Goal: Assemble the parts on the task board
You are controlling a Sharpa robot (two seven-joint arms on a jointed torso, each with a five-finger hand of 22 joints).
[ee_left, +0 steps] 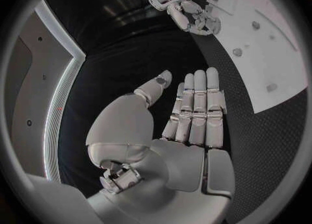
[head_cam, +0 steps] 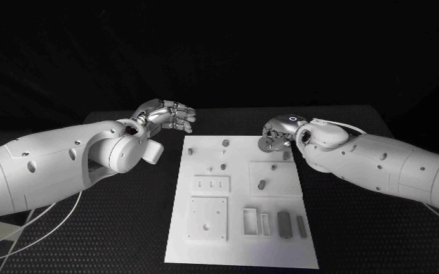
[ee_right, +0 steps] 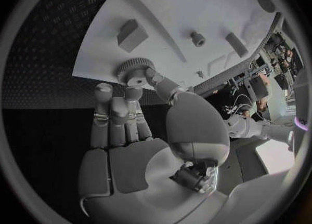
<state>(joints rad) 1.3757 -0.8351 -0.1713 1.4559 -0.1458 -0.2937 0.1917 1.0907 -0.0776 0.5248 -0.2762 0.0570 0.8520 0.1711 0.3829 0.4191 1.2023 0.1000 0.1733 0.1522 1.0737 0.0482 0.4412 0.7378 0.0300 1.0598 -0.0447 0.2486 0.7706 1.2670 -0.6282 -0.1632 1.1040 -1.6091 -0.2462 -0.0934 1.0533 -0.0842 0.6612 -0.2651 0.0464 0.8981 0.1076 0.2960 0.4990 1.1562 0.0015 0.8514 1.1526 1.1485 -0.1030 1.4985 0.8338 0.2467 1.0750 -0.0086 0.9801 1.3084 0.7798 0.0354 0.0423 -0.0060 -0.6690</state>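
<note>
Two hands hang at the far end of the board (head_cam: 242, 204), one off each far corner. From my seat the left hand (head_cam: 167, 116) sits just off the board's far left corner, over the black table (head_cam: 110, 236). In its wrist view its fingers (ee_left: 198, 107) lie straight and side by side, thumb apart, with nothing in them, so I read it as empty and open.

The right hand (head_cam: 279, 136) is at the board's far right corner. In its wrist view I see a toothed gear (ee_right: 135, 71) pinched between thumb and fingertips, right at the board's edge; whether the gear touches the board I cannot tell. In the head view the gear (head_cam: 269, 143) shows as a dark disc under that hand, over the board's far right part.

On the board, a small peg (head_cam: 225, 142) stands near the far edge, between the two hands. Nearer me, two dark bars (head_cam: 292, 224) lie side by side by the board's near right corner, with a pale open frame (head_cam: 250, 221) just to their left. A square raised plate (head_cam: 207, 218) takes up the near left part, and a second plate (head_cam: 273, 179) with two dark pegs on it sits on the right, between the gear and the bars.
</note>
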